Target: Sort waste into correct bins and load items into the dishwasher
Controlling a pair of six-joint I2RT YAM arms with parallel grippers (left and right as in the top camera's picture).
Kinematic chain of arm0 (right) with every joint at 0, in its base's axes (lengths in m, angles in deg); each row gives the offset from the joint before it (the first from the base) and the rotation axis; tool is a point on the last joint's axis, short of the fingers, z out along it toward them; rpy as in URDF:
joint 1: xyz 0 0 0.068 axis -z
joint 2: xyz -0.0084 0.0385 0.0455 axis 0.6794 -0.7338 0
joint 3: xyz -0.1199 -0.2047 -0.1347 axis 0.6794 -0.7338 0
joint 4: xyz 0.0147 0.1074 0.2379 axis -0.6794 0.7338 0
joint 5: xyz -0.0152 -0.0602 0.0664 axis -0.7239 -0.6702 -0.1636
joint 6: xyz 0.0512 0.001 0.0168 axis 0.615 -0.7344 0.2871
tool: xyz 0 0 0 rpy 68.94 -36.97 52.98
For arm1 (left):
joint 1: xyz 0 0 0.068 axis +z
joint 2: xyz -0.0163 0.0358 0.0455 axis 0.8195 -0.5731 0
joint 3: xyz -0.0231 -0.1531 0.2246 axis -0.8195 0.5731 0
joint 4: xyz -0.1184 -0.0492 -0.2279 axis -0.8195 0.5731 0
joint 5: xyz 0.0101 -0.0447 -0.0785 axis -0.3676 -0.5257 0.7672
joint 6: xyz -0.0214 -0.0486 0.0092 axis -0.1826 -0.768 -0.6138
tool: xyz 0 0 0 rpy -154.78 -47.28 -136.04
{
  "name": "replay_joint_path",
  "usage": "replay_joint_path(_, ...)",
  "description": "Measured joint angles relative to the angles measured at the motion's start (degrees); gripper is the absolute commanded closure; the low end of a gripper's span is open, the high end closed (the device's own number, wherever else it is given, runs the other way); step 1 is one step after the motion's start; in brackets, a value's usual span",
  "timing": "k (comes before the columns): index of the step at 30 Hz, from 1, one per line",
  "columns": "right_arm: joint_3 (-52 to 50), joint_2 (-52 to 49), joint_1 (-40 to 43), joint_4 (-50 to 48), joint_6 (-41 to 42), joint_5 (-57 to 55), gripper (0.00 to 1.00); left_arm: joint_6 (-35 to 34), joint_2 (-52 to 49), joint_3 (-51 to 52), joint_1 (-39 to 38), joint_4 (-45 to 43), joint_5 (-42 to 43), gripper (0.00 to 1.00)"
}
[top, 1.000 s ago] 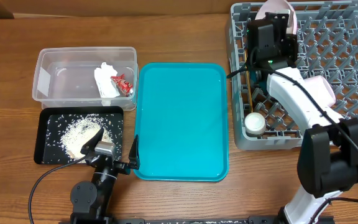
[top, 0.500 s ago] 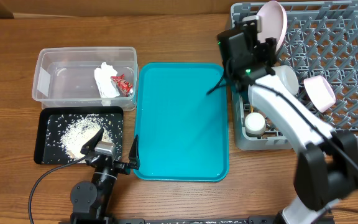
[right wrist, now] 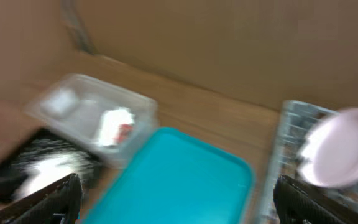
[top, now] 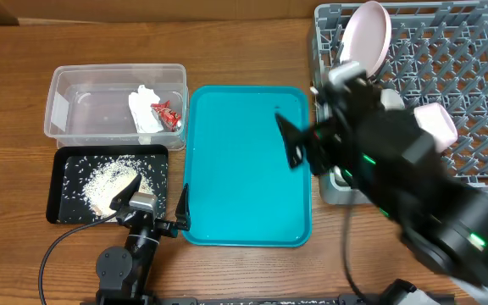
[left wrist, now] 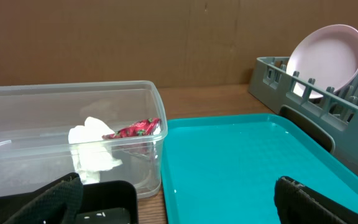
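From overhead, the clear tub [top: 58, 100] sat at the upper left of the worktop [top: 24, 51], holding the red-and-white wrapper [top: 167, 113] and white paper [top: 145, 110] at its right end. Just below it the black tray [top: 58, 199] carried the rice grains [top: 108, 178]. The left hand [top: 153, 207] lay low in the frame, its fingers spread and empty, at the gap between the black tray and the teal tray [top: 235, 186]. The right hand [top: 288, 140], blurred, hung over the teal tray's right edge. The wrapper and rice lay well to its left. The dish rack [top: 473, 51] filled the upper right, with a plate [top: 368, 34] upright at its top-left corner and a bowl [top: 435, 124] further right.

In the left wrist view, the left hand [left wrist: 178, 186] was released, with nothing between its fingertips [left wrist: 61, 196]. The wrapper [left wrist: 135, 127] and paper [left wrist: 92, 149] lay inside the tub [left wrist: 148, 87] ahead and to the left. The teal tray [left wrist: 241, 162] spread ahead, with the rack [left wrist: 272, 71] and plate [left wrist: 328, 59] at the upper right.

The right wrist view was blurred. The right hand [right wrist: 179, 193] was released and empty above the teal tray [right wrist: 179, 174]. The tub [right wrist: 73, 87], wrapper [right wrist: 124, 130] and rice [right wrist: 48, 165] were at the left, and the plate [right wrist: 340, 146] at the right.
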Motion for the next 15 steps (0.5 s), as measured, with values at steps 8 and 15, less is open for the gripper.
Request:
replay_joint_path(8,0.02,5.4,0.02,12.33,0.72,13.29,0.0,0.0,0.02,0.0,0.0,0.02,0.0,0.0)
replay_joint_path(15,0.02,6.58,0.0,18.12,0.85,15.17,0.0,0.0,0.0,0.0,0.0,0.0,0.0,0.0)
